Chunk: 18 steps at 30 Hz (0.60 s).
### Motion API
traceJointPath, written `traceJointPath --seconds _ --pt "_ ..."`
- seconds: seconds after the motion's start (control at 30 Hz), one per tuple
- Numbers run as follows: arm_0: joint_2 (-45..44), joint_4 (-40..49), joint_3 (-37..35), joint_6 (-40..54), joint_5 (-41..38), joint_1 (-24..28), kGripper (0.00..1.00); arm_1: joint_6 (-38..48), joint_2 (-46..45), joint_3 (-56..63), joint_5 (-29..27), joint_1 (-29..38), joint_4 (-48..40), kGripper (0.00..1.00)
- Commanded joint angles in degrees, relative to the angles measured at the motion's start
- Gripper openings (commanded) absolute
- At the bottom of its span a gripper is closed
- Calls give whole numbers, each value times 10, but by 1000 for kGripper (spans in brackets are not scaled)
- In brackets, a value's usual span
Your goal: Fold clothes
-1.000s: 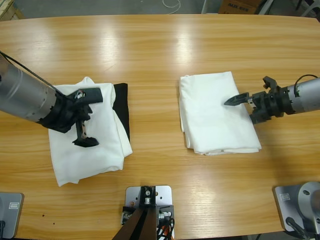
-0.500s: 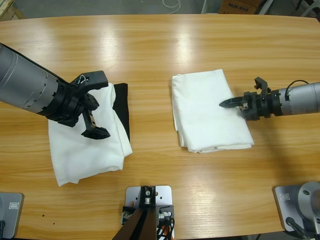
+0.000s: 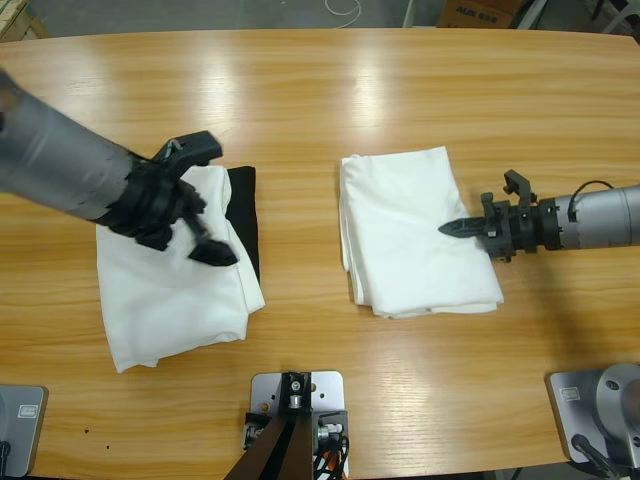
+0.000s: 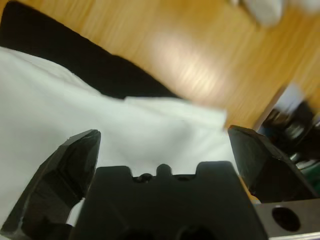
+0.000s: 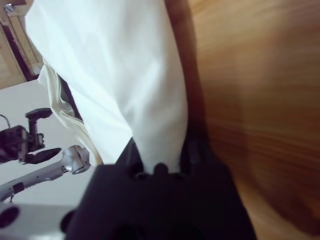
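Two white clothes lie on the wooden table (image 3: 320, 90). The left one (image 3: 170, 300) is a loosely folded T-shirt, with a black cloth (image 3: 243, 215) sticking out from under its right side. My left gripper (image 3: 202, 205) hovers over its upper right part, jaws wide open and empty. The left wrist view shows the same white fabric (image 4: 75, 110) and the black cloth (image 4: 75, 55) beyond the left gripper (image 4: 162, 145). The right T-shirt (image 3: 400, 210) is folded into a rectangle. My right gripper (image 3: 450, 227) is on its right half, shut on a pinch of the white fabric (image 5: 110, 65).
Bare wood surrounds both garments, with a wide gap (image 3: 300, 200) between them. Cardboard boxes (image 3: 480, 12) stand on the floor past the table's far edge.
The left gripper rose and swung right over the left T-shirt's upper right part. The right gripper moved left, and the right T-shirt shifted left with it.
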Motion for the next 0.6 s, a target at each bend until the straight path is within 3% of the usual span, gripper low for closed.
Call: traceJointPath --seconds 0.03,0.2,0.6 --pt "194 -189 -42 -318 -169 -1 1000 -7 -25 18 3 1 4 0" --pt "229 -278 -26 -420 -151 -13 1000 -9 -31 18 0 1 7 0" --pt "254 -224 -77 -470 -51 -88 987 -9 -54 22 -5 1 8 0"
